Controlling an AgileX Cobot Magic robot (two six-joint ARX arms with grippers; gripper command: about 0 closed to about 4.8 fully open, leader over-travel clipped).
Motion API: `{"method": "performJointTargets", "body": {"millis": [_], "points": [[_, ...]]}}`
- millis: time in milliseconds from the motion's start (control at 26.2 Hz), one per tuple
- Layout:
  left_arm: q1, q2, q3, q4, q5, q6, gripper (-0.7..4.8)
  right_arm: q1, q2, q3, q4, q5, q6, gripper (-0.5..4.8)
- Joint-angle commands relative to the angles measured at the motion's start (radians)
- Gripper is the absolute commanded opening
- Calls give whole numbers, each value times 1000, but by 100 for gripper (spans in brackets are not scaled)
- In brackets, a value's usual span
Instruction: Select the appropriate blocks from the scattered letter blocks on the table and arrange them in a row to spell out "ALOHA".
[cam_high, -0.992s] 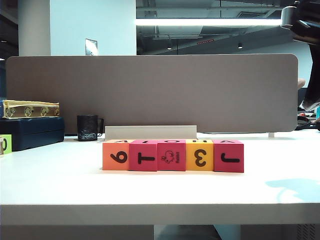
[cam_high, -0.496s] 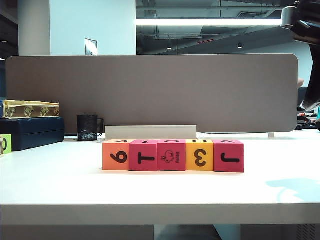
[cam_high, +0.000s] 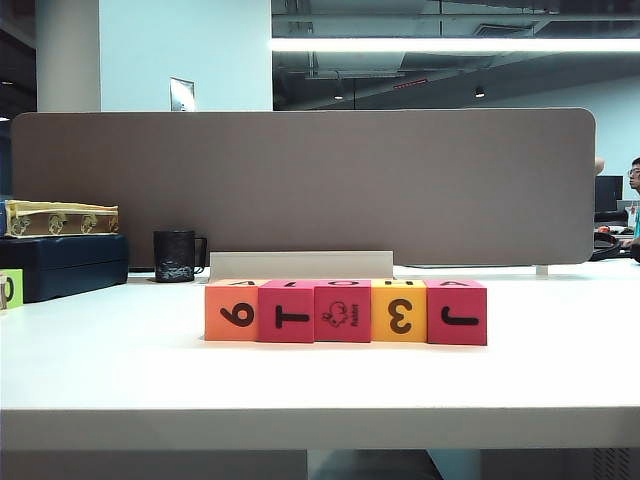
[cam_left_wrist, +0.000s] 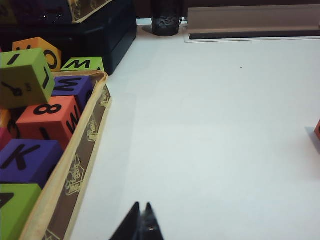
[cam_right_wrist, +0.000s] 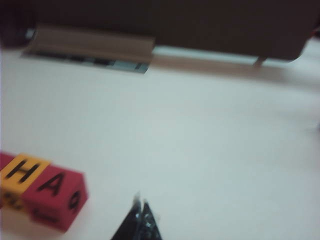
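Right arm has cleared out of the top right corner of the exterior view since a second ago; row untouched. The five letter blocks (cam_high: 346, 311) sit touching in one line mid-worktop (cam_high: 120, 380), a bit toward the near side, tops reading A-L-O-H-A as far as I can make out; right wrist view confirms the H and A at the end. Looks done to me. Left gripper (cam_left_wrist: 141, 223) hangs over bare worktop, fingers together, nothing in them, just beside the tray of spare blocks (cam_left_wrist: 75, 165) on the left. Right gripper (cam_right_wrist: 141, 220) is near the crimson A block (cam_right_wrist: 55, 197), fingers together and empty, view blurred. Risks: the right arm is close enough that a low sweep back could clip that end block and skew the row, since light cubes slide easily on the smooth top. The left arm could snag the tray rim if it swings outward.
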Motion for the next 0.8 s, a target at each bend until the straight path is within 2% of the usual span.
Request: {"method": "performJointTargets", "body": {"millis": [38,114,191,305,649,801], "points": [[-2,0,1,-11,5,1,-5,-68,-124,-100,84,-19,16,-5],[-2,0,1,-11,5,1,-5,-139,-232,-182,84,-29,20,-5],[-2,0,1,-11,5,1,-5,-193,-300,-243,76,-85,21,-5],[-2,0,1,-11,5,1,-5,-225,-338,-285,69,-131,27,-5],[-2,0,1,-11,5,1,-5,-225,-470,-324,-125,-122,60,-5],[-2,0,1,-11,5,1,-5,-224,-496,-324,-200,-41,58,-5]]}}
